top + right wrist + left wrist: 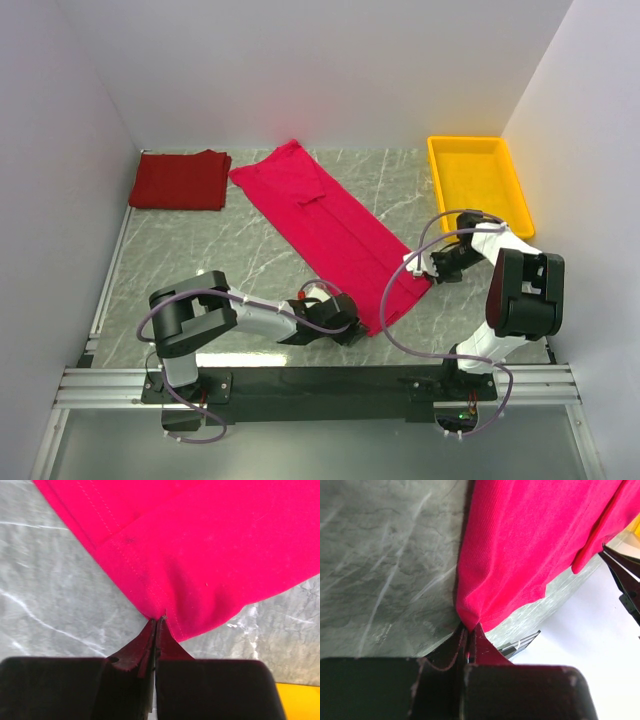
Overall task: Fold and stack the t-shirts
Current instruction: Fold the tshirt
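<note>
Left end effector (358, 334) and right end effector (416, 270) each pinch a near corner of the crimson shirt (320, 215), whose long axis runs diagonally toward the table's (200, 250) far edge.

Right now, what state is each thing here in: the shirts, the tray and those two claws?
crimson t-shirt: folded into a long strip, lying flat, near corners pinched.
darker red t-shirt: folded, lying far left.
yellow tray: empty, far right.
left gripper: shut on the crimson t-shirt.
right gripper: shut on the crimson t-shirt.
</note>
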{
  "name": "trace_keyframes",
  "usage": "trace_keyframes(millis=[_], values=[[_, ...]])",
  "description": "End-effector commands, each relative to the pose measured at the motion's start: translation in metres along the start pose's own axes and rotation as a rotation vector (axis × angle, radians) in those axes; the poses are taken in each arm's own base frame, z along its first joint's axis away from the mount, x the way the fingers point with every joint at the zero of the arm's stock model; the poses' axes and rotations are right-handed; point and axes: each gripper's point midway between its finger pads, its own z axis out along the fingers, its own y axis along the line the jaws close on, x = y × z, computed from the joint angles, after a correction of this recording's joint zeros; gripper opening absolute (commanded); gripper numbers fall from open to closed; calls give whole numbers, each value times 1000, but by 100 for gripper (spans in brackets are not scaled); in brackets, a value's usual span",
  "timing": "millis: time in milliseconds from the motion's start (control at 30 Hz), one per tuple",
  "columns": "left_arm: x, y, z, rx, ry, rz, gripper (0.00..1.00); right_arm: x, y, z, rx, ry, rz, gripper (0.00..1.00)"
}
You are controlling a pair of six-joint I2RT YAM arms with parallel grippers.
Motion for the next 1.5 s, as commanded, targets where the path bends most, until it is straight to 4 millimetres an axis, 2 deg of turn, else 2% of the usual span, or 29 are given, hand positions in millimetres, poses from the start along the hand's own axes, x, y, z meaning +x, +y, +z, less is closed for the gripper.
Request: trace_keyframes(millis=[0,100,167,200,300,400,633,833,1033,1167,1200,1267,1367,1433,1467], values=[[-10,9,-8,-35,-39,18,1,-17,-3,-18,17,-56,-31,0],[-10,5,-10,-26,-44,25,1,-24,-1,-22,26,-71,-36,0],[-9,5,-10,-21,-40,27,1,-23,2,-21,23,-65,-39,6],[-8,4,-10,-20,-35,25,1,-23,3,-21,19,-64,-38,18],[-7,4,-9,-21,-30,27,1,-20,6,-20,4,-51,-30,45],[-6,6,-8,-24,-26,29,1,-16,7,-18,-4,-36,-41,56],[-6,7,-7,-24,-23,26,1,-4,4,-9,-21,8,-50,58],[-4,9,-5,-28,-12,27,0,15,-1,-2,-40,68,-32,55],[-3,9,-4,-29,-7,24,1,17,6,5,-74,81,-37,49],[-4,10,-5,-29,-8,24,1,17,8,7,-86,82,-24,34],[-5,11,-6,-31,-9,23,1,17,8,7,-85,81,-19,19],[-6,11,-7,-27,-9,16,1,16,8,8,-82,79,-15,6],[-7,12,-10,-22,-12,14,1,12,3,2,-62,64,3,0],[-8,9,-12,-12,-12,13,1,6,1,-3,-48,33,32,0],[-8,8,-13,-6,-11,11,1,5,-6,-8,-27,32,43,0]])
